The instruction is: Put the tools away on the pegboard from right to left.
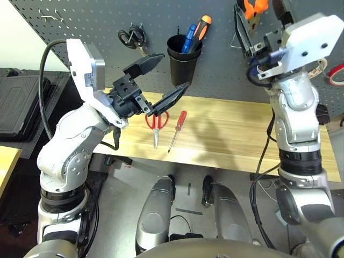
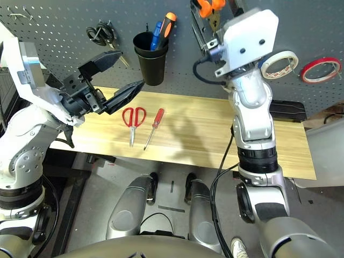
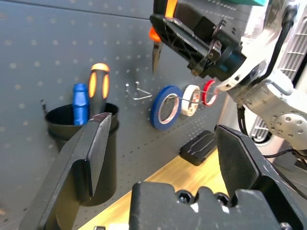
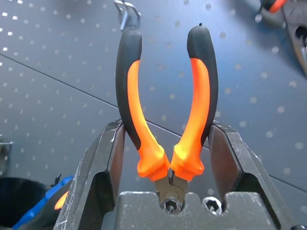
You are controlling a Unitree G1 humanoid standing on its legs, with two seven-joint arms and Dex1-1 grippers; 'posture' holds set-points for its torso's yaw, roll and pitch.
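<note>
While the left hand (image 1: 161, 78) hovers with fingers apart above the table (image 1: 231, 129), red-handled scissors (image 1: 156, 122) and screwdriver (image 1: 178, 128) lie there. Seen from the right wrist, the right hand (image 4: 165, 143) clamps the pliers (image 4: 165, 110) against the pegboard (image 4: 57, 86).

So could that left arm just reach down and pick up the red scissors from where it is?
Probably yes. The left gripper hangs open well above the red scissors, which lie flat on the table. Only the screwdriver lies close by, apart from them.
</note>
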